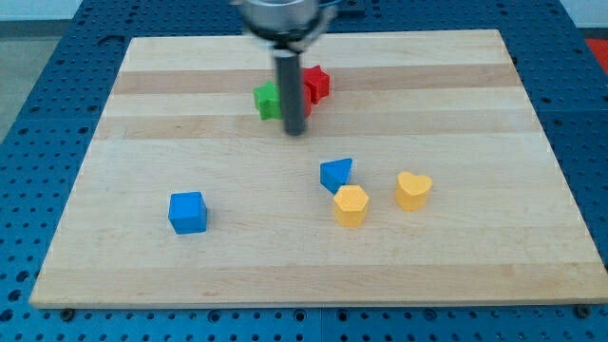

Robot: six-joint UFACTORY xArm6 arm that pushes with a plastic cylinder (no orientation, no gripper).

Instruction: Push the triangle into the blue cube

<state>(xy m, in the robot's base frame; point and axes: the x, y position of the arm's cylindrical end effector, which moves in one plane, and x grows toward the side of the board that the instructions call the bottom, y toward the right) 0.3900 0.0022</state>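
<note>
The arm shows only its lowest part: a blurred, silvery-grey round housing with darker edges at the view's top, and below it a straight, dark grey cylindrical rod with a faint lighter sheen along one side, ending in my tip (295, 132), blunt and flat.

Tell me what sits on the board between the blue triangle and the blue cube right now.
Nothing: in the camera view, bare wood runs from the blue triangle leftward to the blue cube. My tip is beyond that stretch, near the green block.

path blue triangle (336, 174)→blue cube (187, 212): open | yellow hexagon (351, 204) touching triangle's underside
</note>
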